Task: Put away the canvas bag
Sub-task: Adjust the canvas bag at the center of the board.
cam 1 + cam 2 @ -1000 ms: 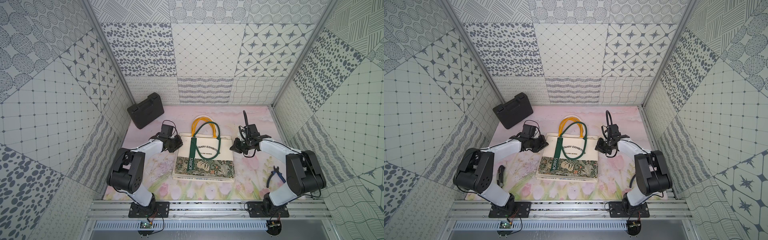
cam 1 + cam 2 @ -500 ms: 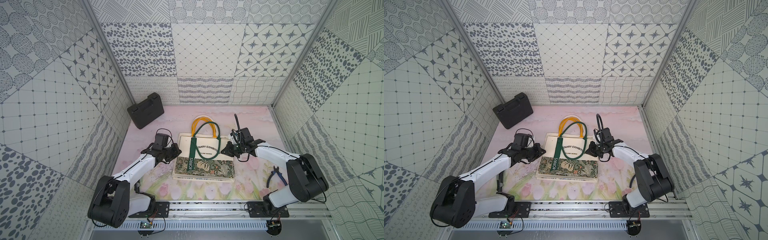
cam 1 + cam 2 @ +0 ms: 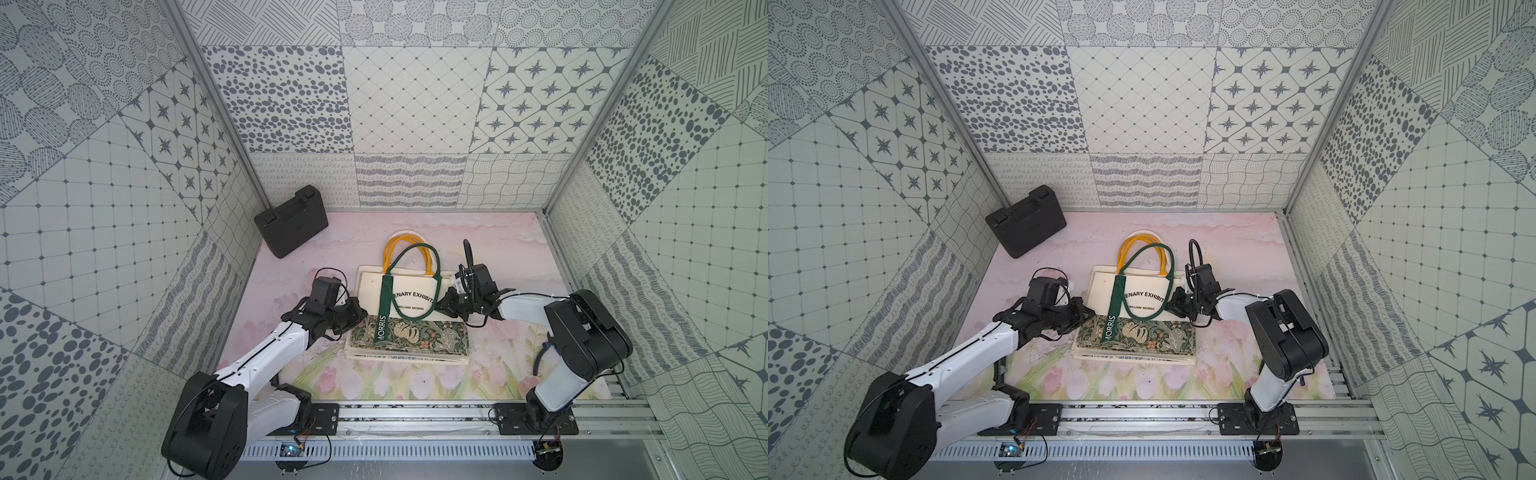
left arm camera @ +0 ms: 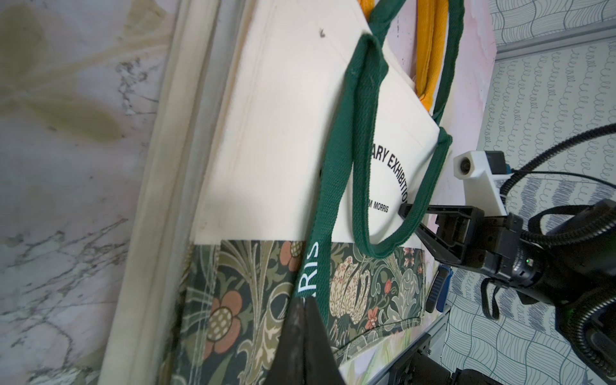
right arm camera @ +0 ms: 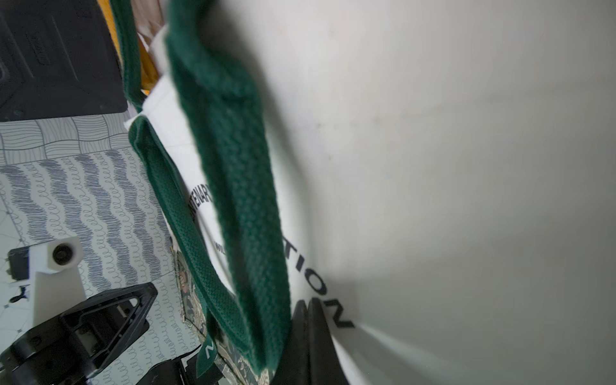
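Canvas bag [image 3: 409, 301] with black lettering and a dark floral panel [image 3: 419, 338] lies flat at the middle of the pink flowered table mat [image 3: 507, 249]. Its green strap [image 3: 382, 309] loops across the cream front and its yellow handles [image 3: 392, 249] point toward the far wall. The left gripper [image 3: 355, 316] sits low at the bag's left edge and the right gripper [image 3: 444, 305] at its right edge, the two facing each other across the cloth. In the left wrist view the left gripper's fingers [image 4: 300, 333] are pressed together with no gap, their tip over the floral panel beside the strap. In the right wrist view the right gripper's fingers [image 5: 308, 333] are likewise closed tight, tip against the cream cloth by the lettering. Whether either pinches fabric cannot be told. A black case [image 3: 291, 220] rests in the far left corner, well apart from the bag.
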